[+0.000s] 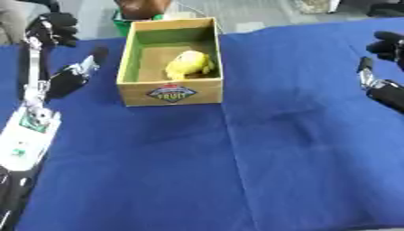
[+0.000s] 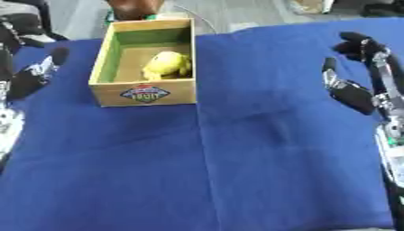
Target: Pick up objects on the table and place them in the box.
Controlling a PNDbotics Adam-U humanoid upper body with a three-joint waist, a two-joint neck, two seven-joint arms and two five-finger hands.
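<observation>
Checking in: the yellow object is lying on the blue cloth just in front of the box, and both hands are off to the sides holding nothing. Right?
Not quite. The yellow object is already inside the box, resting on its floor, not on the blue cloth in front; the left eye view shows this. The rest holds: the left hand and right hand are off to the sides holding nothing.

L hand (image 1: 55, 28) blk/silver | forearm white, green mark | R hand (image 2: 359, 47) blk

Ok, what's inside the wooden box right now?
One yellow object lies inside the wooden box, toward the right side on its brown floor. The near wall hides the floor just behind it.
</observation>
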